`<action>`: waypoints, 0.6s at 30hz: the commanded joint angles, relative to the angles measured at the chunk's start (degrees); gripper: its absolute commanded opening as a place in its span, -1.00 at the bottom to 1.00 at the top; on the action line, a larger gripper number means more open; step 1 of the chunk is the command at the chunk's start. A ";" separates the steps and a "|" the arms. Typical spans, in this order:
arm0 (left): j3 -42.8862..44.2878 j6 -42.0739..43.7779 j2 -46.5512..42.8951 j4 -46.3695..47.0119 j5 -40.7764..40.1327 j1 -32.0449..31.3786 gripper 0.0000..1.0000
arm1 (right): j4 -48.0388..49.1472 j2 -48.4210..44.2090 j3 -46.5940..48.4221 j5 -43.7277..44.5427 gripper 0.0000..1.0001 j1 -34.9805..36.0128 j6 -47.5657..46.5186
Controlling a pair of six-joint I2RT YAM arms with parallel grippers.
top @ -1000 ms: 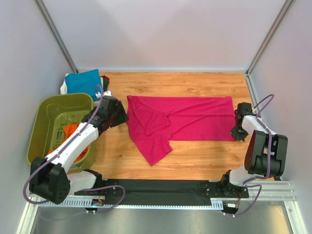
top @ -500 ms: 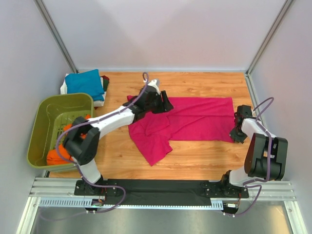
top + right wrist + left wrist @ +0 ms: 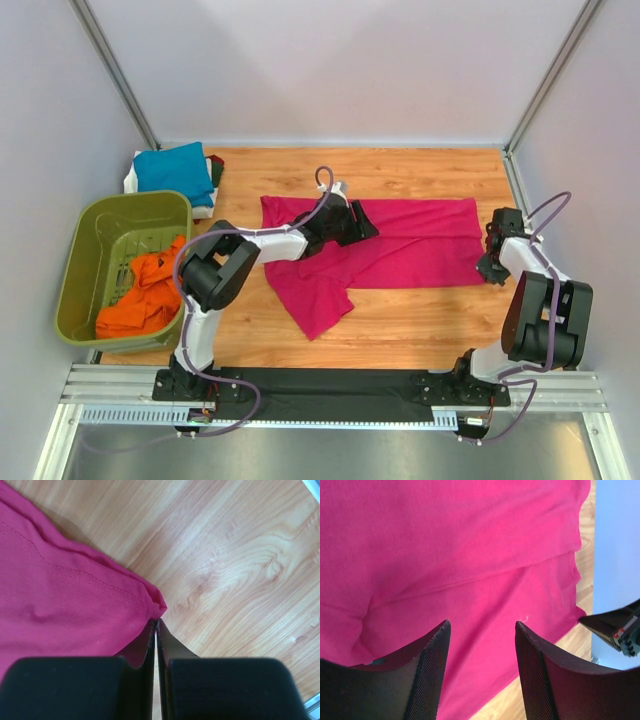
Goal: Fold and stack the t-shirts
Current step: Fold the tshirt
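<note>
Left pincer spread, low over the magenta shirt mid-body — long axis runs left–right. Right pincer pinches its near-right corner.

The top external camera looks steeply down from above the 6 o'clock edge of the wood-grain tabletop, seeing all of it. The left wrist camera hangs close over the magenta-pink cloth t-shirt, facing 3 o'clock. The right wrist camera sits even closer, at its 4 o'clock corner. All three share that shirt.
</note>
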 commanded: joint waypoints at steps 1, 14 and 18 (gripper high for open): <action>4.02 -2.69 2.70 5.91 -0.07 -0.15 0.23 | 1.76 0.57 1.81 2.68 -0.99 -0.28 0.40; 7.36 -7.52 8.87 -2.43 -8.83 -1.47 0.20 | -0.87 0.84 1.46 4.43 -0.99 -0.46 1.01; 7.71 -10.25 9.05 -7.35 -11.66 -1.38 0.20 | -1.67 0.05 -0.21 4.70 -0.99 -1.77 1.36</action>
